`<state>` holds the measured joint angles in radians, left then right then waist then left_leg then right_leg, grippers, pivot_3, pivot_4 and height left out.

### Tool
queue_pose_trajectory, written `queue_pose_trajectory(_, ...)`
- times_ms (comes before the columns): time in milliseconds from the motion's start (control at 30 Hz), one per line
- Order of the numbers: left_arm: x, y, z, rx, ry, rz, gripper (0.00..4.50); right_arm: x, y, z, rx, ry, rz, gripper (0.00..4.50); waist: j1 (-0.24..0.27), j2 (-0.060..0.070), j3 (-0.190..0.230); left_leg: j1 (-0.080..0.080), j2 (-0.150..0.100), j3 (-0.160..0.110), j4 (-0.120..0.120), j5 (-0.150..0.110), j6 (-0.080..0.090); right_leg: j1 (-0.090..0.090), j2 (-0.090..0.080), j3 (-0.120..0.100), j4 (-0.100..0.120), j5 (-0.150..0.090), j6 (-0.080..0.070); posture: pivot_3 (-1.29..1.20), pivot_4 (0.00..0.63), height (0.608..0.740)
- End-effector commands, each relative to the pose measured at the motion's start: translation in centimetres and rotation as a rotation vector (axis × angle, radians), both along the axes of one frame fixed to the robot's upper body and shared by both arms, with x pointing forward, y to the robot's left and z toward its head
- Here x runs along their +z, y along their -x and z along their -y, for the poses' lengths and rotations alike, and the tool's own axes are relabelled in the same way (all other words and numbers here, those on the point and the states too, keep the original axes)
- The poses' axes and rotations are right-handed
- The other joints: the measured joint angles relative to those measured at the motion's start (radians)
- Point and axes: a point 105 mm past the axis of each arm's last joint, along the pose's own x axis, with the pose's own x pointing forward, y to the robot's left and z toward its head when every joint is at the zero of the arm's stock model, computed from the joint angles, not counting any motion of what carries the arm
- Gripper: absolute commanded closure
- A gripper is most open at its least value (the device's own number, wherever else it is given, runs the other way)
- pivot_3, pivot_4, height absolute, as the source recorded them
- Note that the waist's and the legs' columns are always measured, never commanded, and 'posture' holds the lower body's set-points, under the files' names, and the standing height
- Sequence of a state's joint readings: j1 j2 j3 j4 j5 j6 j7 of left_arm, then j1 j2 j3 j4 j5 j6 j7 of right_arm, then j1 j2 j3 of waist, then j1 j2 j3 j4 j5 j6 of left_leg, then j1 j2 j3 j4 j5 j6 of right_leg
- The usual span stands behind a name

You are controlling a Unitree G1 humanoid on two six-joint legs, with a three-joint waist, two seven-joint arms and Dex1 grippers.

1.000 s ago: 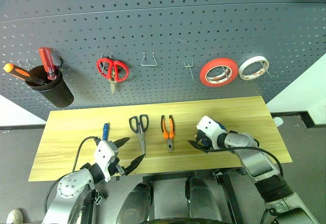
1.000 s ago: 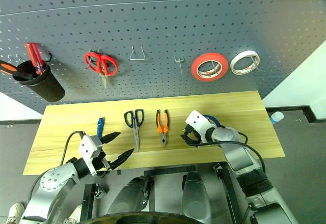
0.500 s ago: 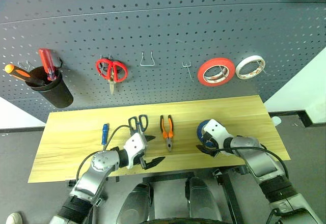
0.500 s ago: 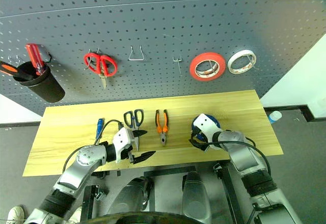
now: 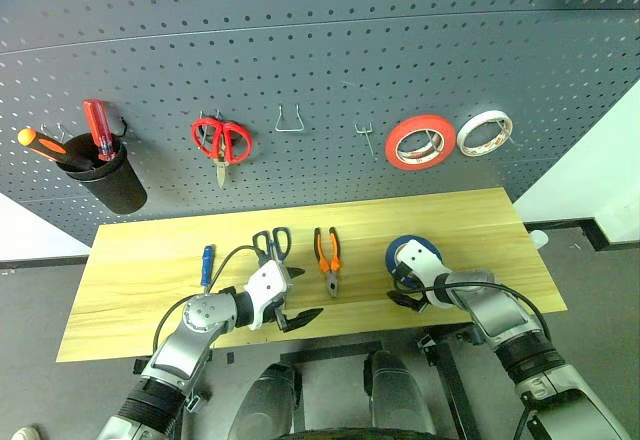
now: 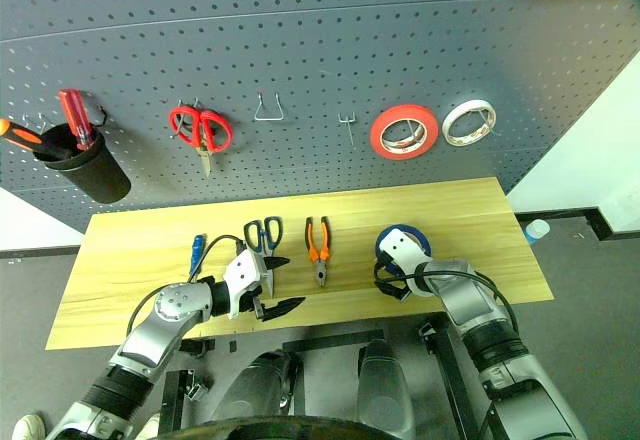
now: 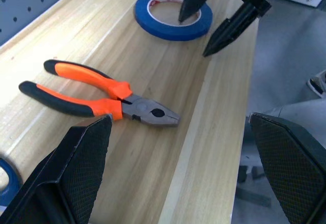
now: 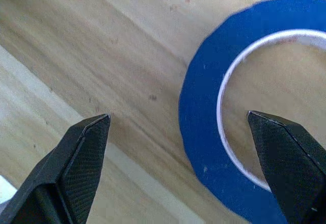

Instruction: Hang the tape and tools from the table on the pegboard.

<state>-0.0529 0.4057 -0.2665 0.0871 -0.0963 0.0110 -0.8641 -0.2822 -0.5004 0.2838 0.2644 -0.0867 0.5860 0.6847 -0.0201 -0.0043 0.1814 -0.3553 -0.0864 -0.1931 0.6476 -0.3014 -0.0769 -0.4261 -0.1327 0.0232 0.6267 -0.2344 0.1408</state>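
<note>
Flat on the table near its front right edge, blue tape straddled by the wide-open right gripper, one finger inside the ring, one outside nearer the edge; far closer than the open, empty left gripper.

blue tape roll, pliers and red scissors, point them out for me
blue tape roll [image 7: 153, 24], left wrist view, on its blue outer band
pliers [image 7: 108, 86], left wrist view, on the orange handle near the pivot
red scissors [image 5: 222, 141], left eye view, on the red handles

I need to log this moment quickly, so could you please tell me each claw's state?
Left claw: open, holding nothing, near the pliers.
Right claw: open, straddling the blue tape's rim.
</note>
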Motion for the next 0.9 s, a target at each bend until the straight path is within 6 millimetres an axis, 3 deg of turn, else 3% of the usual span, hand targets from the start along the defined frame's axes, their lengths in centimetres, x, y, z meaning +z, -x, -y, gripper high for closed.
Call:
queue_pose_trajectory(33, 0.7, -0.2, 0.1, 0.007, 0.023, 0.028, 0.0, 0.1, -0.3, 0.1, 0.001, 0.009, 0.001, 0.04, 0.0, 0.0, -0.005, 0.0, 0.0, 0.0, 0.0, 0.0, 0.0, 0.0, 0.0, 0.0, 0.0, 0.0, 0.0, -0.08, 0.094, 0.738)
queue_pose_trajectory(233, 0.8, -0.4, 0.1, 0.01, 0.028, 0.027, 0.0, -0.4, -0.8, 0.6, -0.033, 0.012, -0.013, 0.04, 0.0, 0.0, -0.02, 0.0, 0.0, 0.0, 0.0, 0.0, 0.0, 0.0, 0.0, 0.0, 0.0, 0.0, 0.0, -0.08, 0.088, 0.738)
queue_pose_trajectory(267, 0.8, -0.5, 0.1, 0.01, 0.028, 0.027, 0.0, -0.5, -0.9, 0.7, -0.038, 0.01, -0.016, 0.21, 0.0, 0.0, -0.022, 0.0, 0.0, 0.0, 0.0, 0.0, 0.0, 0.0, 0.0, 0.0, 0.0, 0.0, 0.0, -0.08, 0.088, 0.738)
queue_pose_trajectory(367, 0.8, -0.6, 0.0, 0.01, 0.029, 0.026, 0.0, -0.7, -1.0, 0.7, -0.049, 0.004, -0.023, 0.96, 0.0, 0.0, -0.027, 0.001, 0.0, 0.0, 0.0, 0.0, 0.0, 0.001, 0.0, 0.001, 0.0, 0.0, 0.0, -0.08, 0.087, 0.738)
queue_pose_trajectory(633, 0.8, -0.3, -0.4, 0.026, 0.034, 0.026, 0.0, -0.9, -0.4, 0.5, -0.03, -0.008, -0.045, 3.75, 0.0, 0.001, -0.033, 0.002, 0.0, 0.0, 0.001, 0.0, 0.0, 0.001, 0.0, 0.001, 0.0, 0.0, 0.0, -0.08, 0.087, 0.738)
queue_pose_trajectory(900, 2.1, -1.1, -0.5, 0.064, 0.075, 0.101, 0.0, 1.2, -0.9, -0.1, 0.023, 0.019, 0.093, 3.84, 0.002, 0.001, -0.034, 0.002, 0.0, 0.0, 0.001, 0.0, 0.0, 0.001, 0.0, 0.001, 0.0, 0.0, 0.0, -0.07, 0.087, 0.738)
